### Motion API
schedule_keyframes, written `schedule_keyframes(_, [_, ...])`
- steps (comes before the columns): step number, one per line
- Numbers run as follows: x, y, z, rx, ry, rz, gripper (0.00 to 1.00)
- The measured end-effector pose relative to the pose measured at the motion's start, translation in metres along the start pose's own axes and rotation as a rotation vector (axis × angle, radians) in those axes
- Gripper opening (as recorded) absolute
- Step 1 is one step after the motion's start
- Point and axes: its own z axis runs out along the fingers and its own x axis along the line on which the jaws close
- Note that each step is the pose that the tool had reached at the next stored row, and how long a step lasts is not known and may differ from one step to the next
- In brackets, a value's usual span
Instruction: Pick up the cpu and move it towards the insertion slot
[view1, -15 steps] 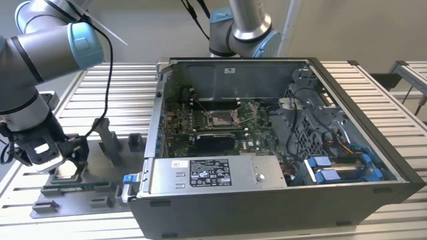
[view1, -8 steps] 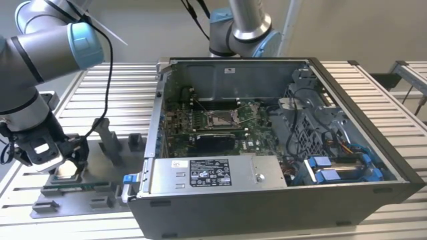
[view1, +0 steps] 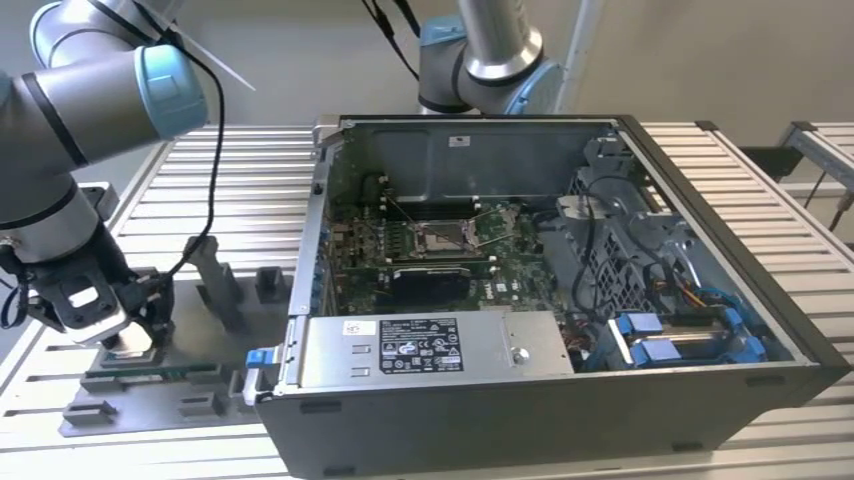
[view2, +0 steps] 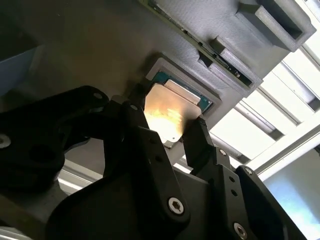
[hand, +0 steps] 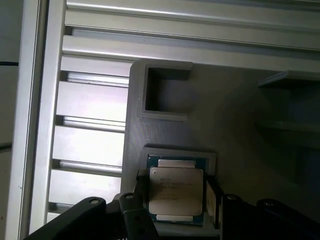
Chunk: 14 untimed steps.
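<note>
The open computer case stands well apart from the hand. A grey holder lies right under the hand. The hand is clenched on the cpu, which sits in the holder's recess. The slot is far from the hand, inside the case.

cpu: square chip, silver lid facing up, green rim showing around it, seated flat in a square recess of the grey tray. slot: square socket, shiny metal frame, brownish centre, lying flat on the board inside the open case.
</note>
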Motion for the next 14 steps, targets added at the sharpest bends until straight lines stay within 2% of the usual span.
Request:
schedule_keyframes(2, [0.0001,0.0001,-0.0021,-0.0004,-0.0003,0.001,0.00])
schedule_keyframes(14, [0.0006,0.0027,-0.0562,0.0006,0.0000,0.002,0.00])
